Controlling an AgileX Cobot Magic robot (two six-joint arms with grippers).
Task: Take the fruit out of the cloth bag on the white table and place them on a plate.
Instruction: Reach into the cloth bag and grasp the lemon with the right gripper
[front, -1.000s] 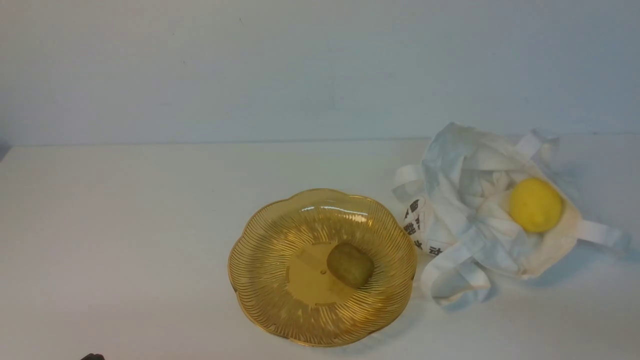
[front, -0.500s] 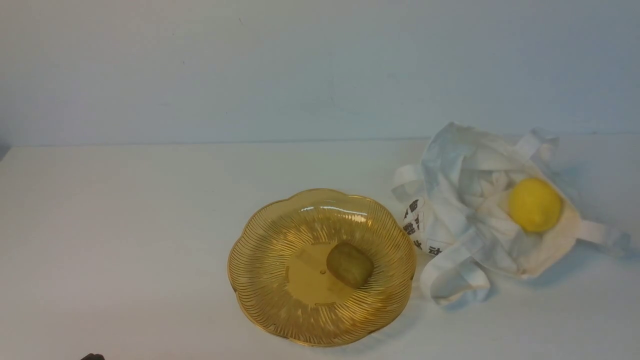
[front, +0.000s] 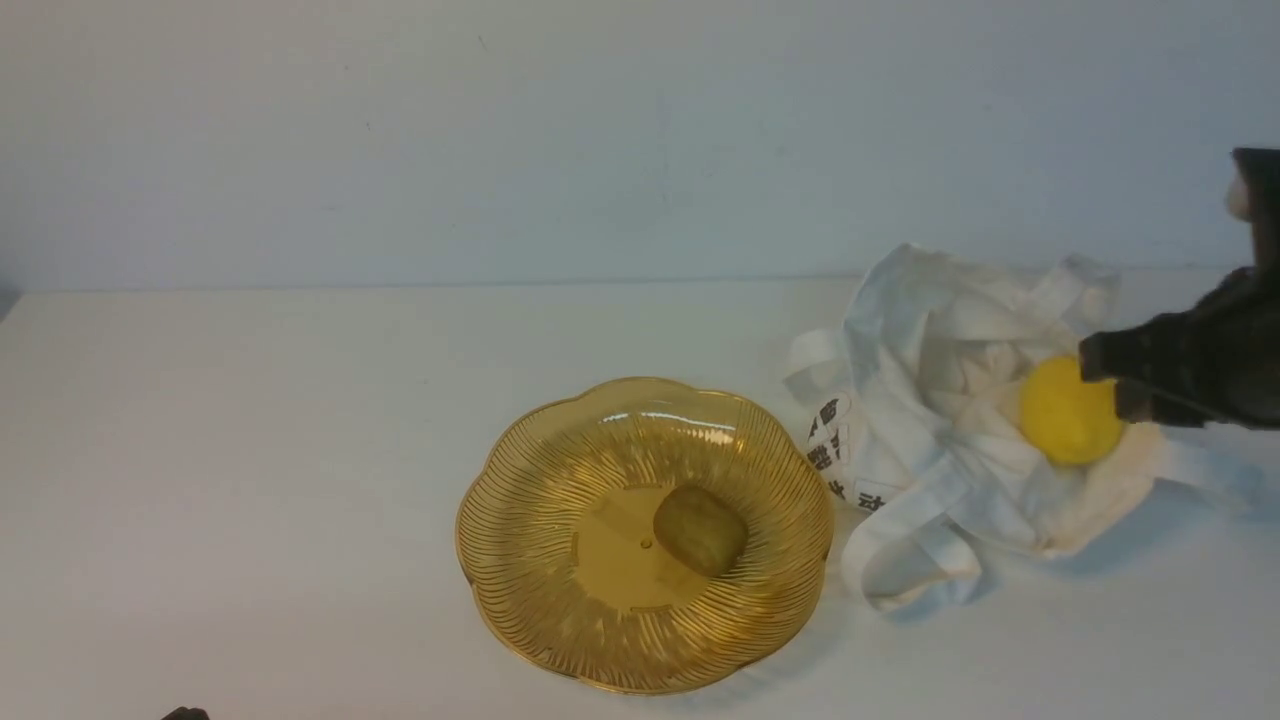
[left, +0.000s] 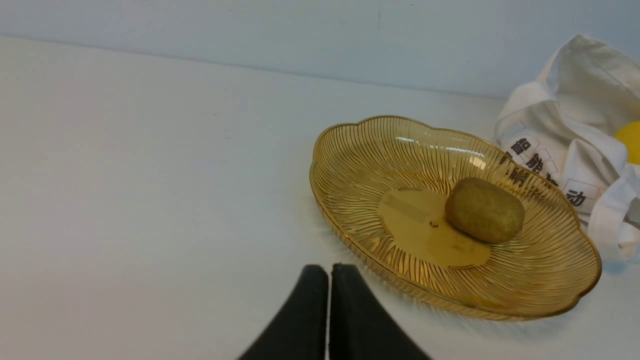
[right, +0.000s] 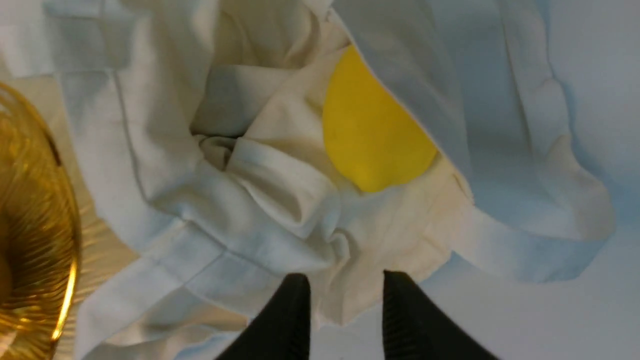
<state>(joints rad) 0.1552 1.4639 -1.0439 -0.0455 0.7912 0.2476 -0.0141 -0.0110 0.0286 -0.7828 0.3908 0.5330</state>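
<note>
Seen from the front, the kiwi sits on the plate. The lemon lies in the open cloth bag on the tabletop, with the right gripper just beside it. In the left wrist view, the left gripper has its jaws pressed together near the plate. In the right wrist view, the jaws are spread and empty over the bag's folds.

White table: amber plate centre, cloth bag just right of it.

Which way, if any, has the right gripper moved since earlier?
Yes: the right gripper has come in from the right edge, over the unmoved cloth bag, beside the lemon.
</note>
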